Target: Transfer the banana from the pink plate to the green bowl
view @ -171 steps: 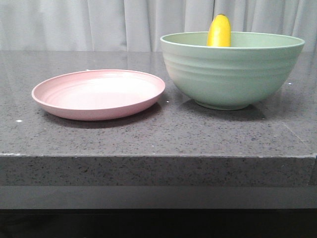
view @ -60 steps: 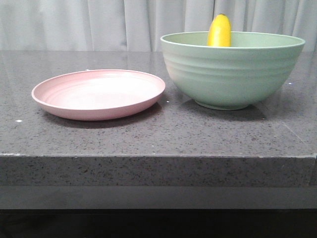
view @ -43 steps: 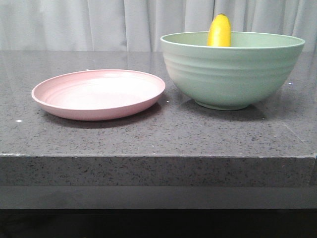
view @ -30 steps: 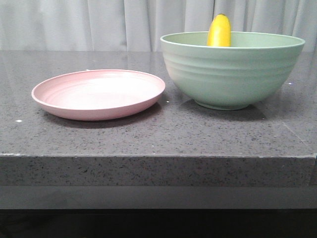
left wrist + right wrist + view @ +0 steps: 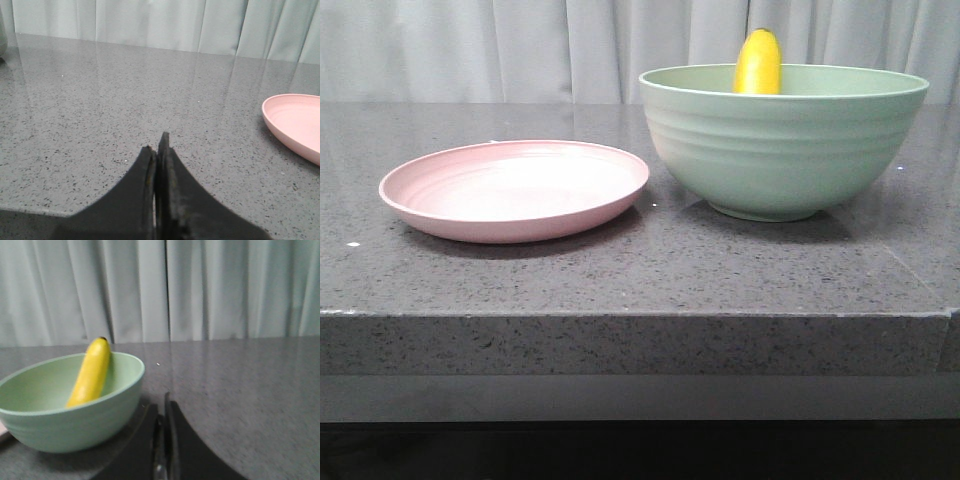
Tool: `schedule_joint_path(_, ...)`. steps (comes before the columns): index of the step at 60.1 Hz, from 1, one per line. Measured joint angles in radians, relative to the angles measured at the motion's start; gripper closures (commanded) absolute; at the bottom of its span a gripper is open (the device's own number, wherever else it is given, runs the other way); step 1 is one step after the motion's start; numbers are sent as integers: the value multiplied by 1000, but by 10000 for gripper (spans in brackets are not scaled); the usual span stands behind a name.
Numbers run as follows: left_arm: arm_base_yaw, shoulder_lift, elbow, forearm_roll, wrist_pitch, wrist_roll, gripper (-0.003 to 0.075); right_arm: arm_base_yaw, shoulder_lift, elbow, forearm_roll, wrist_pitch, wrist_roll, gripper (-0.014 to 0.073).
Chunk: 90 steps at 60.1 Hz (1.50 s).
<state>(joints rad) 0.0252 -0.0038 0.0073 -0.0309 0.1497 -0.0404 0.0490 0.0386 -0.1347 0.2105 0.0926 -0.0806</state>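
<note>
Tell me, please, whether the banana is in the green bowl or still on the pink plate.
In the bowl. The banana leans against the inner wall of the green bowl, its tip above the rim; the pink plate is empty.

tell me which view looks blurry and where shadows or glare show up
Right wrist view: soft all over, the banana and bowl edges smeared. Front view: sharp, dark shadows under the plate and bowl, sheen on the far table. Left wrist view: crisp, curtain reflections streak the stone.
</note>
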Motion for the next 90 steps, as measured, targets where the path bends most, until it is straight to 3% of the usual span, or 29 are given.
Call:
schedule_joint_path(19, 0, 0, 0, 0, 0, 0, 741, -65, -46, 162, -29, 66, 17, 662)
schedule_joint_path(90, 0, 0, 0, 0, 0, 0, 741, -65, -48, 162, -29, 40, 23, 662)
